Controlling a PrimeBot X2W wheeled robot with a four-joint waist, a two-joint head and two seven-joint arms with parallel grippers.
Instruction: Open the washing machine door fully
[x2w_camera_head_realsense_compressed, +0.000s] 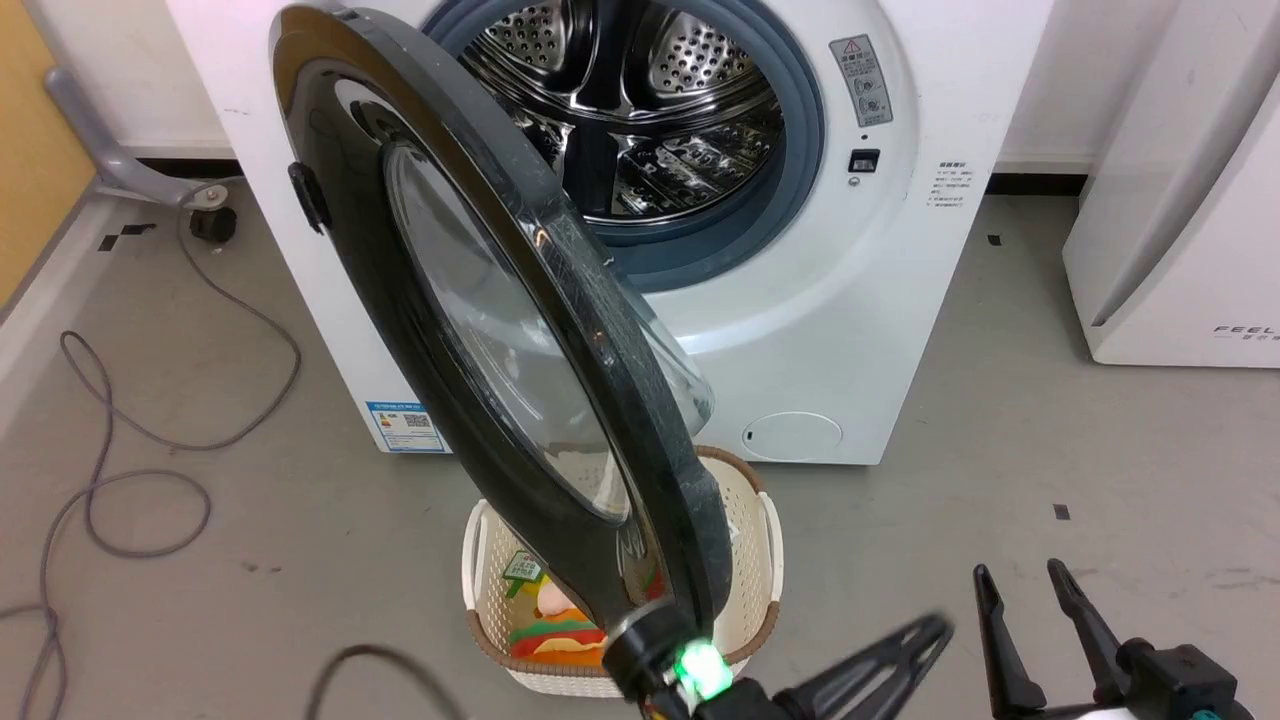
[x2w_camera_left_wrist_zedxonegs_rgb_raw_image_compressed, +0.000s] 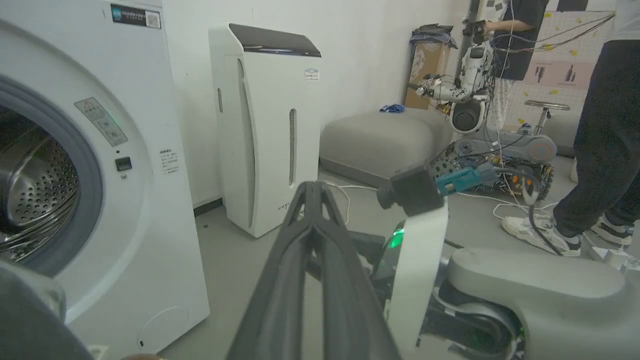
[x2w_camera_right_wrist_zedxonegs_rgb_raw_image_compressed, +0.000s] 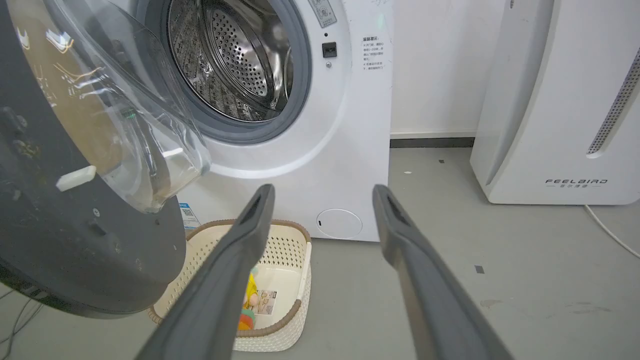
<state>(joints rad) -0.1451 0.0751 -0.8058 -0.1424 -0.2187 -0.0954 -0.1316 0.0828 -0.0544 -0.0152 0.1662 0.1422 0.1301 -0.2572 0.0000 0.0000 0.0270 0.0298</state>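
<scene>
In the head view we see the washing machine door swung out from the white machine, its black rim running from 11 o'clock down to 6 o'clock above a cream basket. Our left gripper, at 5 o'clock, has its fingers together on nothing. Our right gripper stands spread beside it. The left wrist view shows that pair pressed closed. In the right wrist view the fingers are apart and empty, with the door at 9 o'clock.
</scene>
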